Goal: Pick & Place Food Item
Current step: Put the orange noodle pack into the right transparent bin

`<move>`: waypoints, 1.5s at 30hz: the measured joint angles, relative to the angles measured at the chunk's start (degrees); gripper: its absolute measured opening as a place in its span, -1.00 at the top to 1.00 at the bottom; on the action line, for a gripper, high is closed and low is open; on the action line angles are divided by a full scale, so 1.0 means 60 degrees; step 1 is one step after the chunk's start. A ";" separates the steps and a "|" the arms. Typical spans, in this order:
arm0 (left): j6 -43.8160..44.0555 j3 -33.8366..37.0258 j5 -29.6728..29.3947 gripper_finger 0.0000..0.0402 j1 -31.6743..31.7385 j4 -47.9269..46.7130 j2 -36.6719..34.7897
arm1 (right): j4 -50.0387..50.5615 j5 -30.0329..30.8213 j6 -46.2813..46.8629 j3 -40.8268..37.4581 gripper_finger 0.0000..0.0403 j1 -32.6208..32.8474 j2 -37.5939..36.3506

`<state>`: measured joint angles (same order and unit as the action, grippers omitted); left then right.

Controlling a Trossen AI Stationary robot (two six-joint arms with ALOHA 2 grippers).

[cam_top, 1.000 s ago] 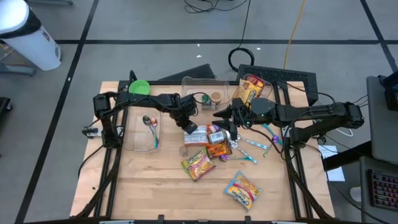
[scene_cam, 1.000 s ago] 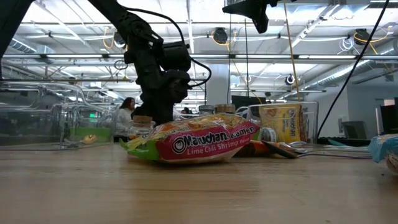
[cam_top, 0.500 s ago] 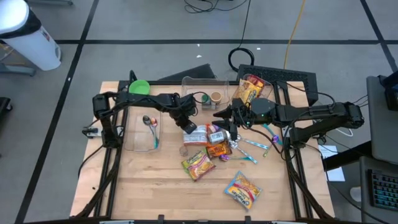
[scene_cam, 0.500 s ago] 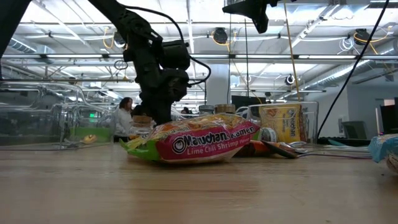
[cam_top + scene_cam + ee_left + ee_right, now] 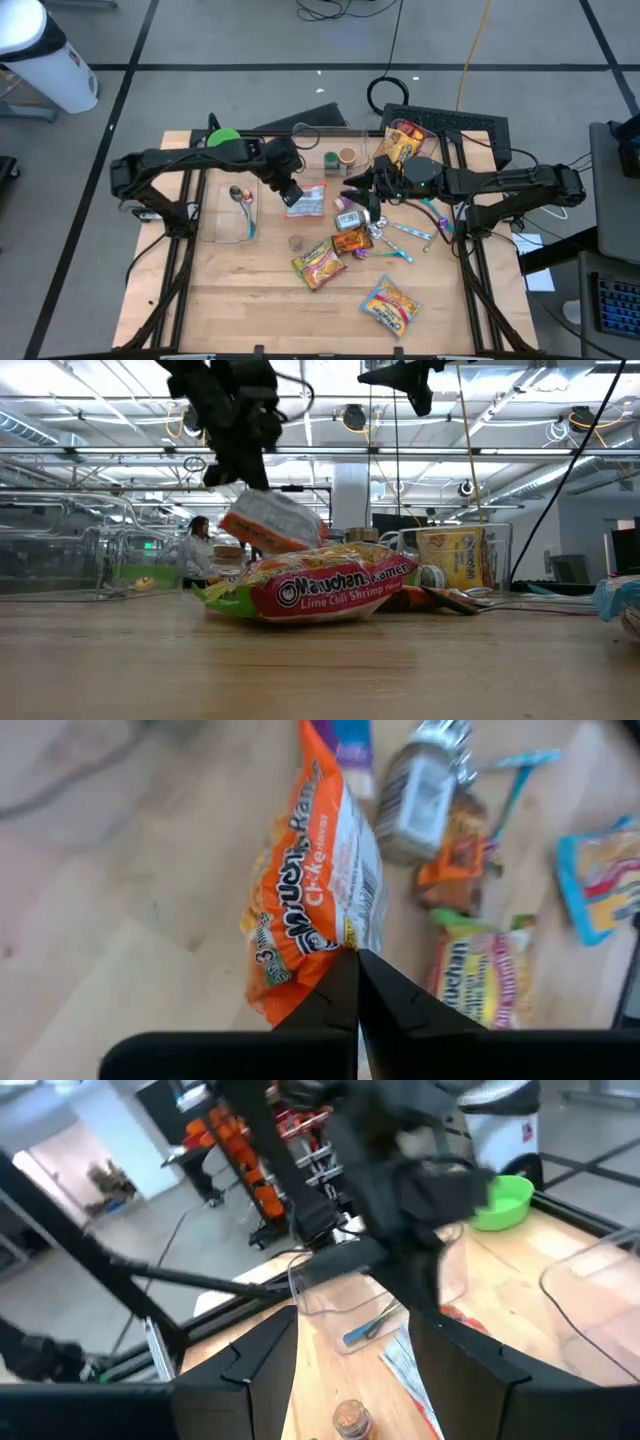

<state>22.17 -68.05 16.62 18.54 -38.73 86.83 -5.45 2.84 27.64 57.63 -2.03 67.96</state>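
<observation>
Four ramen packets show: two lie on the table (image 5: pixel 220 300), one sits in a bin, and my left gripper (image 5: pixel 292 190) pinches the orange ramen packet (image 5: pixel 310 880) by its edge, aloft, hanging at five o'clock from it. My right gripper (image 5: pixel 352 190) hovers part-open, empty.

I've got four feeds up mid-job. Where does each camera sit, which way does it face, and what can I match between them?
High: above the table, looking straight down; both arms, left gripper lifting the orange ramen packet.
Low: table height, looking level across; arms enter from above, pink ramen packet in front.
Left wrist: looks down past its shut jaws pinching the orange packet.
Right wrist: right gripper, jaws apart, faces the left arm and green bowl.
Shared: the orange packet shows in the high, low and left wrist views.
</observation>
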 joint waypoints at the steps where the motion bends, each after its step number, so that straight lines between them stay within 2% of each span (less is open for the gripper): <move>1: -0.0004 0.0000 -0.0090 0.99 -0.0037 -0.0023 -0.0212 | -0.0043 -0.0004 0.0045 0.0000 0.08 -0.0075 0.0000; 11: -0.0076 -0.0015 -0.0704 1.00 -0.0370 0.0433 -0.1324 | -0.1404 -0.0001 0.0827 0.0000 0.06 -0.0874 -0.0004; 16: -0.0088 -0.0015 -0.0771 1.00 -0.0383 0.0725 -0.1436 | -0.1318 -0.0017 0.1287 0.0000 -0.12 -0.1097 0.0049; 22: -0.0254 -0.0015 -0.0942 0.99 -0.0364 0.0362 -0.1431 | -0.1335 -0.0336 0.1521 0.0000 -0.37 -0.1099 0.0343; 26: -0.0416 -0.0015 -0.1037 0.97 -0.0279 0.0339 -0.1428 | -0.1344 -0.0533 0.1573 0.0000 -0.47 -0.1103 0.0565; 36: -0.1195 -0.0015 -0.1002 0.95 0.0186 0.0328 -0.1428 | -0.1558 -0.0773 0.1476 0.0000 -0.49 -0.1088 0.0714; 40: -0.1769 -0.0015 -0.0860 0.81 0.0454 0.0072 -0.1428 | -0.1557 -0.0773 0.1359 0.0000 -0.49 -0.1088 0.0718; 45: -0.2495 -0.0015 -0.0805 0.41 0.0761 -0.0492 -0.1172 | -0.1549 -0.0773 0.1282 0.0000 -0.48 -0.1088 0.0718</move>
<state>7.20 -68.14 11.79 23.11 -41.69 79.79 -14.74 -1.80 35.33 57.63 -8.56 72.27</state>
